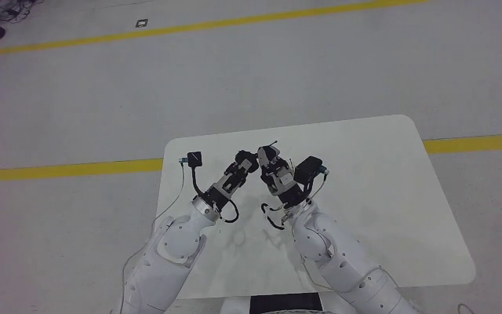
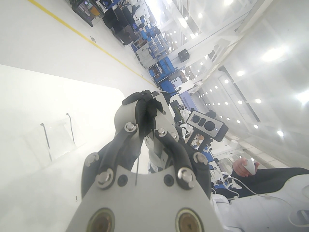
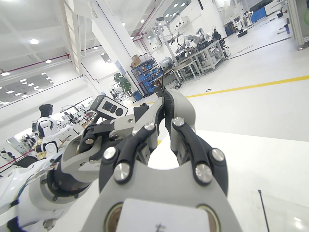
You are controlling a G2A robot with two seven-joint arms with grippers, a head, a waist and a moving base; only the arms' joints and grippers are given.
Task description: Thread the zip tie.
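Zip tie (image 3: 163, 79): aloft over the bench (image 1: 376, 173), mid-frame in top view.
Left pincer (image 2: 144, 102): clamped on its strand.
Right pincer (image 3: 165, 102): clamped on it, tail poking out.
Risk: thin tail may flex, missing the head; tips may collide.

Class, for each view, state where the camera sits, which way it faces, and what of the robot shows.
Top view: above the arms, facing down at the table; both forearms show, left hand and right hand meeting.
Left wrist view: on the left wrist, facing past its shut hand toward the hall.
Right wrist view: on the right wrist, facing past its hand pinching the zip tie.
Shared: both wrist views catch spare ties on the table.
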